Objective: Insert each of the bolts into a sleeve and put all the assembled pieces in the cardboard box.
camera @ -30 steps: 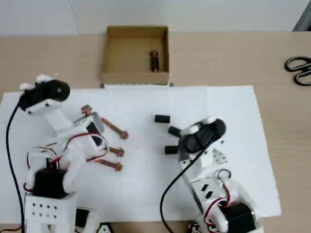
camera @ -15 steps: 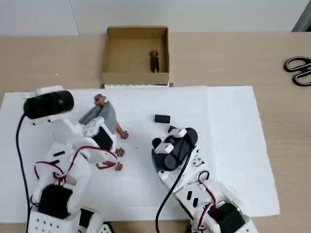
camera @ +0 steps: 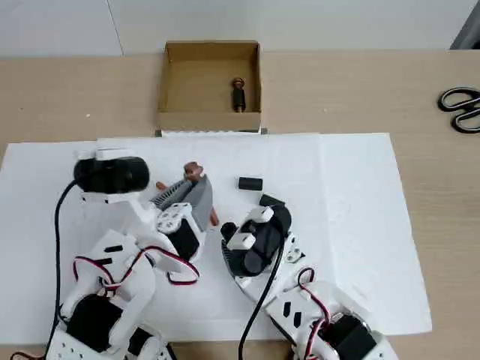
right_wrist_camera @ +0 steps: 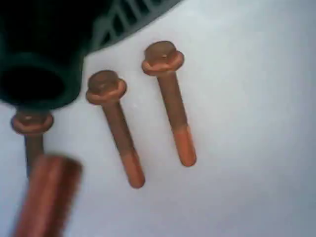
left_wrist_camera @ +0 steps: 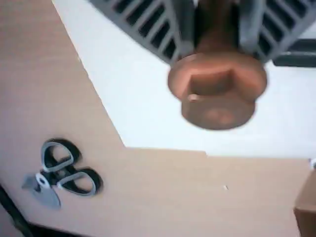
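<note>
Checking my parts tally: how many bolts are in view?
5 bolts: one in the left hand, three lying on the paper, one sleeved in the cardboard box. Others may be hidden.

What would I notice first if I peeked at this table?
Probably the copper bolt pinched in the left gripper, over the middle of the white sheet. Right beside it, the right gripper holds a black sleeve. One finished piece lies in the cardboard box at the table's far side.
</note>
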{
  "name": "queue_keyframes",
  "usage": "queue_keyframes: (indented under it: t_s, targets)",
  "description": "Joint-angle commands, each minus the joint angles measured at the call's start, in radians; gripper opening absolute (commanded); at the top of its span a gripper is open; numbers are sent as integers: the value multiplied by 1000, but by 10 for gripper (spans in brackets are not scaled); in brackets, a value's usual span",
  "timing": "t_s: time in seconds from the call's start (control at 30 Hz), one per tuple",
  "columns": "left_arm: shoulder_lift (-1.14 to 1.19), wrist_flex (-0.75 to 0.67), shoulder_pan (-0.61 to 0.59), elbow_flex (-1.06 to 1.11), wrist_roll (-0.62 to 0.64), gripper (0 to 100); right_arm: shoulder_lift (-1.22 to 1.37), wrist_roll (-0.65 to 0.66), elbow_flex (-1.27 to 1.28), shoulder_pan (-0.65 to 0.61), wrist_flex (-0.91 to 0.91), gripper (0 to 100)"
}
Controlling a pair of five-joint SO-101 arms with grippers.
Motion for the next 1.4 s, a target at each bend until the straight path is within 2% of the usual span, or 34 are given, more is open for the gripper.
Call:
queue_keyframes:
  t_s: [0.0,0.43,0.63,0.77,0.87,1.1,1.37]
  targets:
    - [-14,-32,35,4,3,5,-4,-5,-5,-7,-25,2]
    - [-8,-35,44,18,52,5,-8,-3,-11,-7,-27,2]
    - [-14,-115,46,91,51,5,-8,-3,-11,-7,-27,2]
    - [-14,-110,46,101,51,5,-10,-3,-11,-7,-27,2]
    - [-14,-37,54,65,37,5,-10,-3,-11,-2,-27,2]
    - [-14,206,152,-59,-23,5,-10,-3,-11,-1,-27,2]
    - [-14,311,164,-65,-51,5,-5,-3,-11,-1,-96,2]
